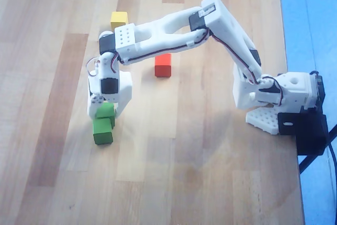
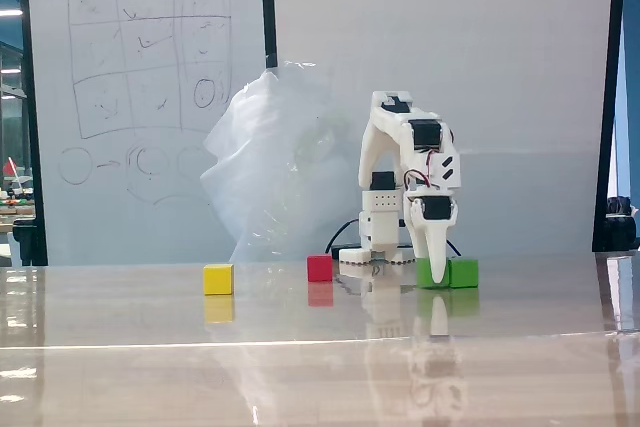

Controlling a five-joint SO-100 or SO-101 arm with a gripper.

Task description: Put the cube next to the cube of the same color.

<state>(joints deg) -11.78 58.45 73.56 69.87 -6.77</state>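
Item: my claw, pinching the cube, which sits low at the bench, seemingly touching down.
Item: the cube of the same color, just beside it on the side toward the bench's near edge in the overhead view; the two stand side by side in the fixed view, touching or nearly so.
Item: red cube and yellow cube, well apart, unused.
Step in hand: placement. Next, I judge: spread the fingers gently and lift straight up, without nudging either cube.
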